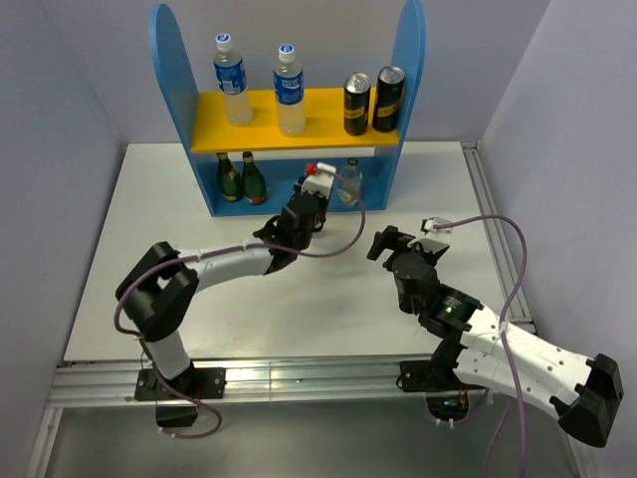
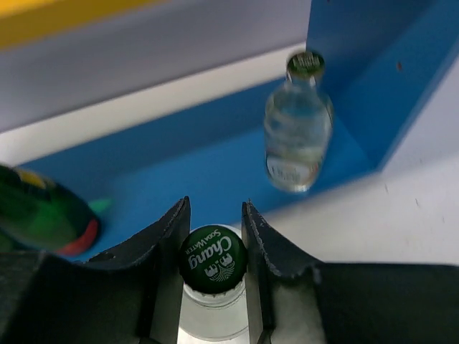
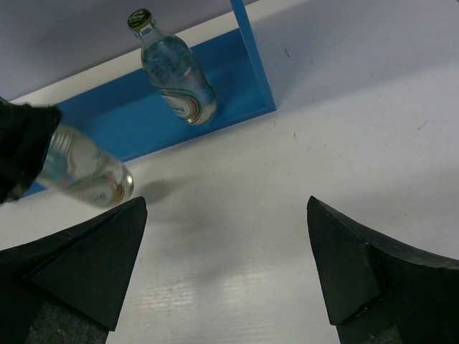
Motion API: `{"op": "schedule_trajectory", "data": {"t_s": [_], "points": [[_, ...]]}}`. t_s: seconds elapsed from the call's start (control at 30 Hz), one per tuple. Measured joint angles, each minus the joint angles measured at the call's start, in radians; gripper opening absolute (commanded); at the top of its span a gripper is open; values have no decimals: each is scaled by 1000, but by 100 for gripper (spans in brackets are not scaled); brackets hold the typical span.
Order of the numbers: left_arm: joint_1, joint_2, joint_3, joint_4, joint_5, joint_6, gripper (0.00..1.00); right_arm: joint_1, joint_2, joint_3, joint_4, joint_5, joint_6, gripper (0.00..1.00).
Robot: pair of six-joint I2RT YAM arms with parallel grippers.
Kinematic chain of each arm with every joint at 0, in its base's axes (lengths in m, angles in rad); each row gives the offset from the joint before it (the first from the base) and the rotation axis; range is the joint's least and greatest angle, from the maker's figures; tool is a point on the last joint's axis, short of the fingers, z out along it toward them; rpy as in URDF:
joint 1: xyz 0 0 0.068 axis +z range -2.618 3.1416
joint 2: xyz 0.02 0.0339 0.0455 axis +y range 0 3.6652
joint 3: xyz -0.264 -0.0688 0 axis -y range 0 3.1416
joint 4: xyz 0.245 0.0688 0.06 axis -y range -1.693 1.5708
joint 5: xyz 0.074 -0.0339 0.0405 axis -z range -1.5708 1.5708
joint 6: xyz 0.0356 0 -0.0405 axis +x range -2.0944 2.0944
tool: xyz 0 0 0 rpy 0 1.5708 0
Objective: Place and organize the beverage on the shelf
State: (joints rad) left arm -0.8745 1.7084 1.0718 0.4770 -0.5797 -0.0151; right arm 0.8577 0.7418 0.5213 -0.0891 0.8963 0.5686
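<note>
The blue shelf (image 1: 175, 80) stands at the back of the table. Two clear blue-label bottles (image 1: 231, 82) stand on its yellow upper board (image 1: 318, 127). Two dark green bottles (image 1: 242, 178) stand on the left of the blue base. One short clear bottle (image 1: 349, 183) stands on the right of the base, and it also shows in the left wrist view (image 2: 297, 129) and the right wrist view (image 3: 176, 72). My left gripper (image 2: 215, 209) is shut on the neck of the other short clear bottle (image 2: 212, 259), just in front of the base and tilted above the table (image 3: 86, 175). My right gripper (image 3: 226, 206) is open and empty.
Two black-and-gold cans (image 1: 373, 101) stand on the right of the upper board. A green bottle (image 2: 39, 215) shows at the left of the left wrist view. The shelf's right side panel (image 2: 387, 79) is close to the standing short bottle. White table (image 1: 299, 309) lies between the arms.
</note>
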Motion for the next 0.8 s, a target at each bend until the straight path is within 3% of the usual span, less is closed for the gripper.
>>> {"op": "schedule_trajectory", "data": {"t_s": [0.27,0.8], "points": [[113,210,219,43,79,-11,0,-5,0,-4,8,-18,1,99],[149,414,293,332,101,-111,0,-14,-1,-6,29,-31,7,99]]}}
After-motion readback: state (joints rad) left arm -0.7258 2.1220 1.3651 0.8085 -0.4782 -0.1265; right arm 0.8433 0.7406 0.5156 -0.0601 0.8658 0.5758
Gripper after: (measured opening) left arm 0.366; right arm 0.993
